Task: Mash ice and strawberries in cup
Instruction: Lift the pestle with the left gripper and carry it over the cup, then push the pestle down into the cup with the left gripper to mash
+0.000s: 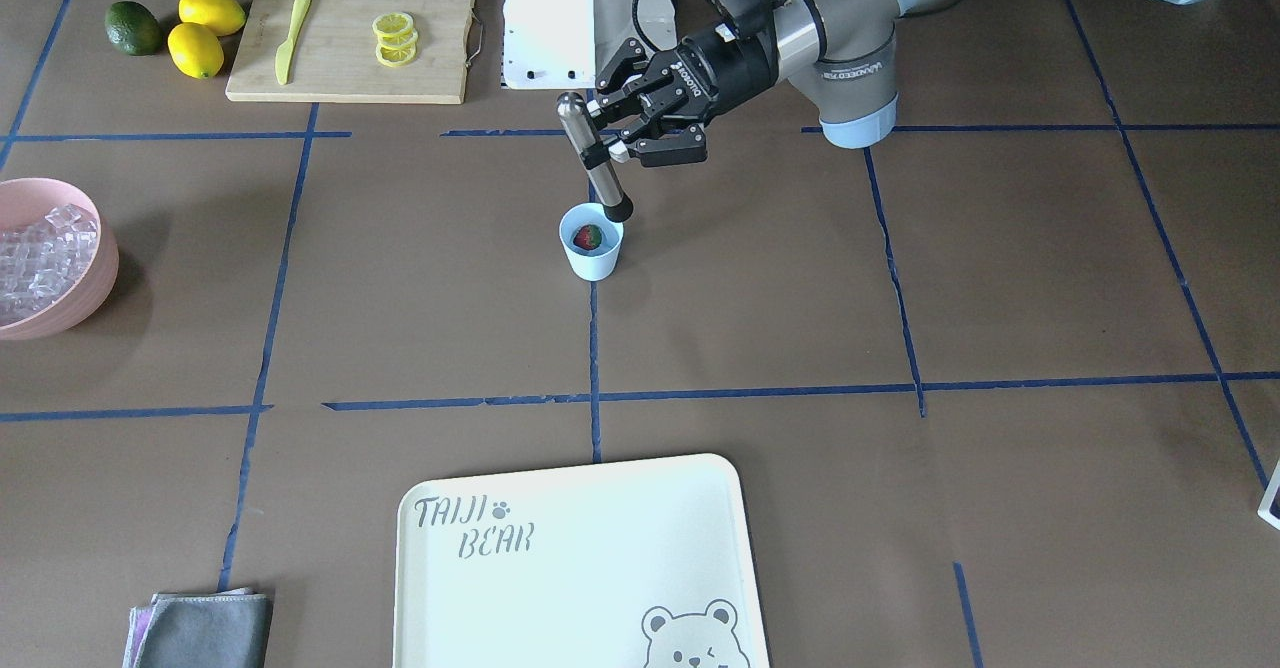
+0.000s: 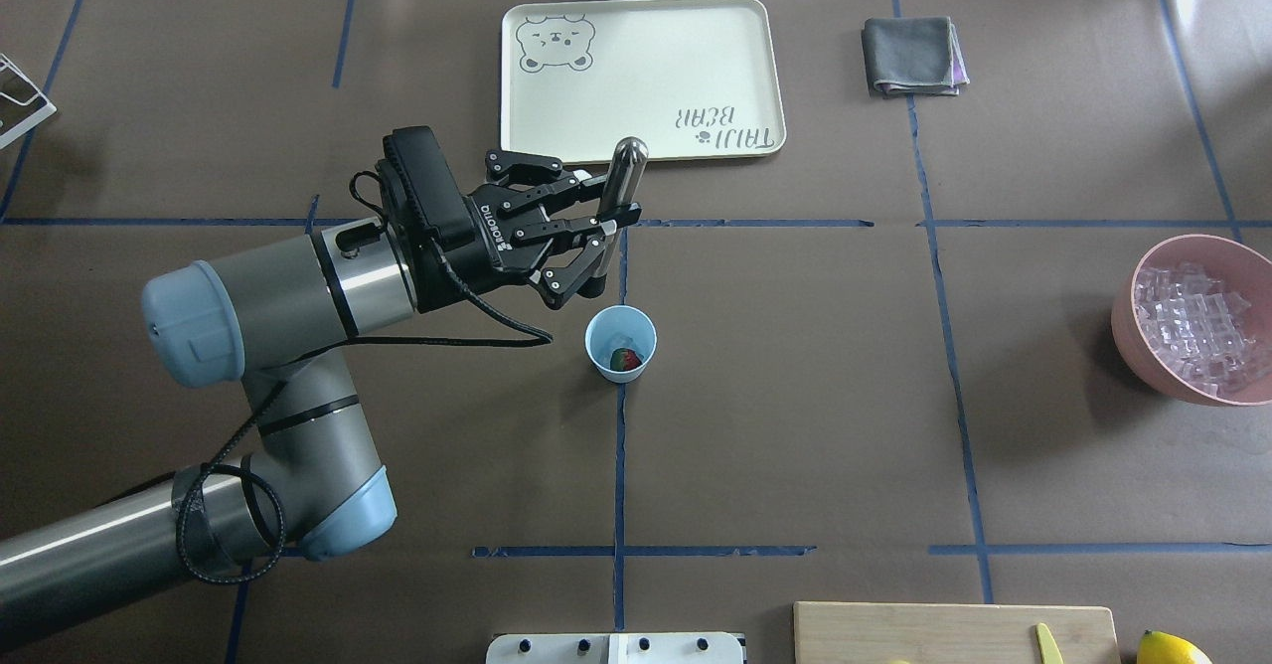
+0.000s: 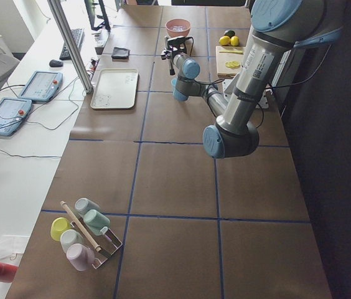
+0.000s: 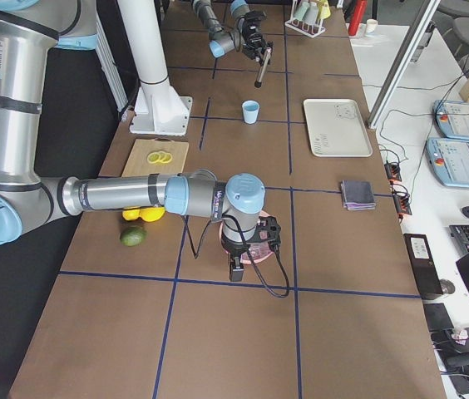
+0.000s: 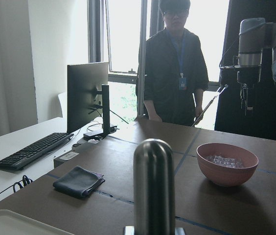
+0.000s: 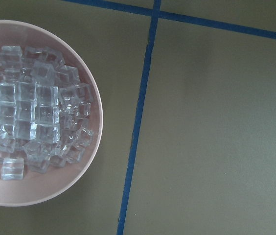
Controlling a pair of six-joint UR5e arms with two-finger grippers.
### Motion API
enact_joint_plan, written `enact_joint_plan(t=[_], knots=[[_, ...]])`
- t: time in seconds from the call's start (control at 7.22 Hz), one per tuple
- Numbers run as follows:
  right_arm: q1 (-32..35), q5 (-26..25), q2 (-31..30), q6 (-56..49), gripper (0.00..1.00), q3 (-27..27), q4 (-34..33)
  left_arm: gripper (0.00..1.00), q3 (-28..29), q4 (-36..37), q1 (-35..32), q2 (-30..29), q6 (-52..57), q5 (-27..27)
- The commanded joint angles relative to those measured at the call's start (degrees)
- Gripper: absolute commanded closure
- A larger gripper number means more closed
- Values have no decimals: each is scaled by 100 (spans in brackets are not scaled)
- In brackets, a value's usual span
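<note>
Surface: a brown-papered table ruled into squares by blue tape. Clock directions are read in the overhead view from the cup, with 12 o'clock pointing away from the robot.
Cup: the light-blue cup stands upright near the table's middle, on a tape line.
Strawberries: one red strawberry with a green patch lies in the cup, toward its 6 o'clock wall.
Ice: clear ice is heaped in the pink bowl at 3 o'clock, well apart from the cup. A whitish patch inside the cup at 12 o'clock is too small to identify.
Left gripper: the left gripper reaches in from 9 o'clock, its fingers pressed onto the shaft of a steel pestle.
Pestle: it is tilted, with the rounded end up and the black tip down. The tip hangs above the cup, and in the exterior right view it is clear of the rim.
Right gripper: the right gripper points down close to the pink bowl. Its fingers are spread.
Tray: a cream tray with a bear print lies at 12 o'clock.
Cloth: a folded grey cloth lies between 1 and 2 o'clock.
Cutting board: a wooden cutting board lies between 4 and 5 o'clock. It carries stacked lemon slices and a yellow knife.
Fruit: two lemons and an avocado sit on the table just beside the board.
Background: a person in dark clothes stands beyond the table's end, before bright windows.
</note>
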Motion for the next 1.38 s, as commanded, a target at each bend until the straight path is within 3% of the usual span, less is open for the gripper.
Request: enact_joint_plan(t=[0.0,0.42,1.25], knots=[[0,0,14,0,0,0,8,100,313,-542,333,-25,281,507],[0,0,15,-9,0,0,8,100,814,-1114,439,-25,449,524],[0,0,23,-9,0,-18,8,100,1360,-1196,921,-191,615,1199]])
